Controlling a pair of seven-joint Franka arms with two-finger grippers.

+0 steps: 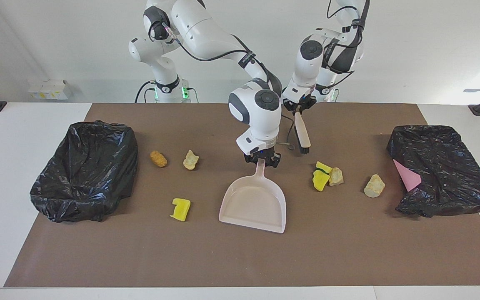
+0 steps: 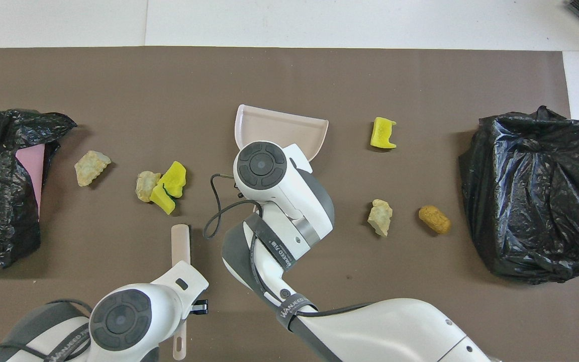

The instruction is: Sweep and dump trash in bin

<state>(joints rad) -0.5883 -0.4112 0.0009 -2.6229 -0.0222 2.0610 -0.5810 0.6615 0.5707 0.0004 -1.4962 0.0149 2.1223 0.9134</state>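
My right gripper (image 1: 261,160) is closing around the handle of the pale pink dustpan (image 1: 255,203), which lies on the brown mat (image 1: 240,258) in the middle of the table, its open mouth pointing away from me. My left gripper (image 1: 300,109) is closed around the handle of the brush (image 1: 303,135), which hangs bristles-down just above the mat, closer to me than the dustpan. The trash is scattered on the mat at both sides of the dustpan. Toward my left arm's end, two yellow pieces (image 1: 321,176) and a beige chunk (image 1: 336,176) touch in a cluster, and another beige chunk (image 1: 374,186) sits alone near the black bag holding the pink sheet (image 1: 406,175). Toward my right arm's end lie a third beige chunk (image 1: 191,159) and the orange-brown chunk (image 1: 158,158), near the black-lined bin (image 1: 86,168), with a yellow piece (image 1: 181,208) farther from me than both
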